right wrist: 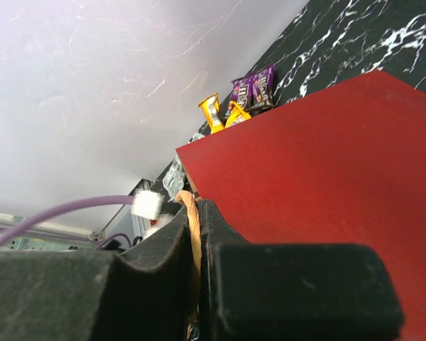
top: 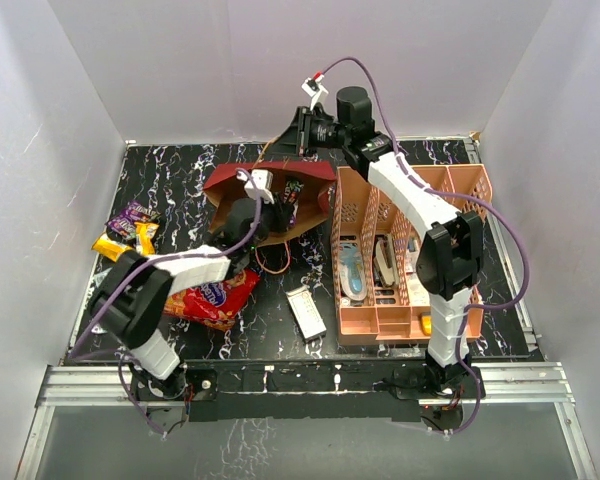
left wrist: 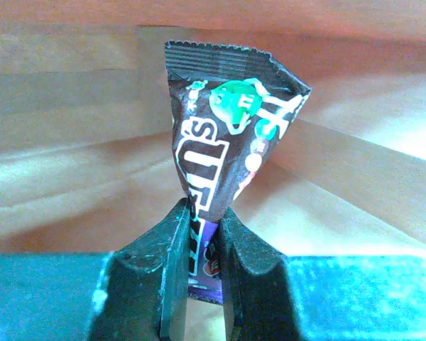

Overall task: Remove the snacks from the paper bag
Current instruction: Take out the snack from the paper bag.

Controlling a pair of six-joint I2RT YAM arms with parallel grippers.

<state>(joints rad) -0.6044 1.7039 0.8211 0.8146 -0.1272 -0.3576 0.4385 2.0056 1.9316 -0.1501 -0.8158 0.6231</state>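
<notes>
Mid-retrieval: pinches a dark candy packet (left wrist: 227,121) by its lower end in the left gripper (left wrist: 202,238), inside the paper bag (top: 228,183); clamps the bag's tan cord handle (right wrist: 191,206) in the right gripper (right wrist: 197,234). Calls next for drawing the packet out through the mouth, towards the red snack bag (top: 215,297) lying outside

You're looking at a black bench (top: 170,175) with white marbling, a dark red paper bag (top: 242,183) that's kraft-brown inside, a dark brown packet (left wrist: 224,142) with white lettering, and a peachy-pink rack (top: 352,215).
</notes>
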